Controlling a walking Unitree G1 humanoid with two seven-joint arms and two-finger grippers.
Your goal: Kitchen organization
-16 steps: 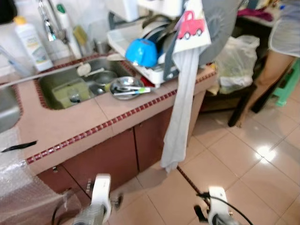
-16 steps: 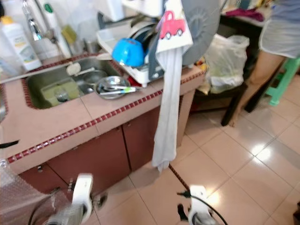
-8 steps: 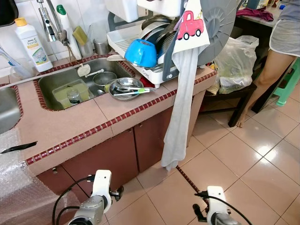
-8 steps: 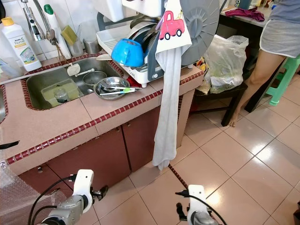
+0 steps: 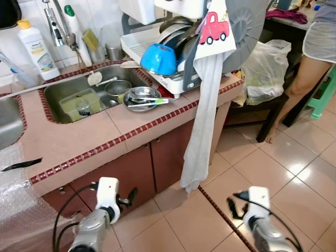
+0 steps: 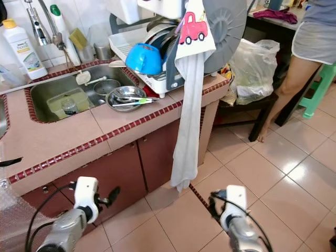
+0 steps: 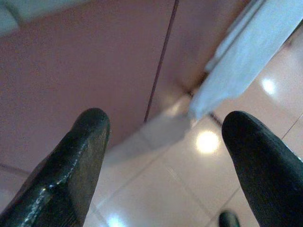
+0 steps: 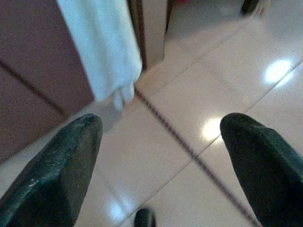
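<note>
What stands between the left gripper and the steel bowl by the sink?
The counter edge and cabinet doors: the left gripper, open, sits low before the cabinet, well below the steel bowl. The hanging towel is off to its right.

The bench (image 5: 79, 142) lies before me from nine to twelve o'clock, its cabinet doors (image 5: 121, 176) below its front edge. In it sits the sink (image 5: 63, 92), holding a tub (image 5: 79, 102) and a small pot (image 5: 116, 87). A steel bowl (image 5: 140, 96) rests on the bench at the sink's three o'clock side. Behind that bowl stands the dish rack (image 5: 163, 52), with an upturned bowl (image 5: 158, 59) in it. A bottle (image 5: 35, 47) stands behind the sink at eleven o'clock, beside the tap (image 5: 52, 23). A towel (image 5: 202, 121) hangs before the bench's corner down to the floor (image 5: 273, 178). At two o'clock a bag (image 5: 265, 68) sits on a low table (image 5: 262, 107), a person (image 5: 315, 47) beyond it. My left fingers (image 7: 71, 165) point at the cabinet doors, my right fingers (image 8: 52, 175) at the floor near the towel's end.
</note>
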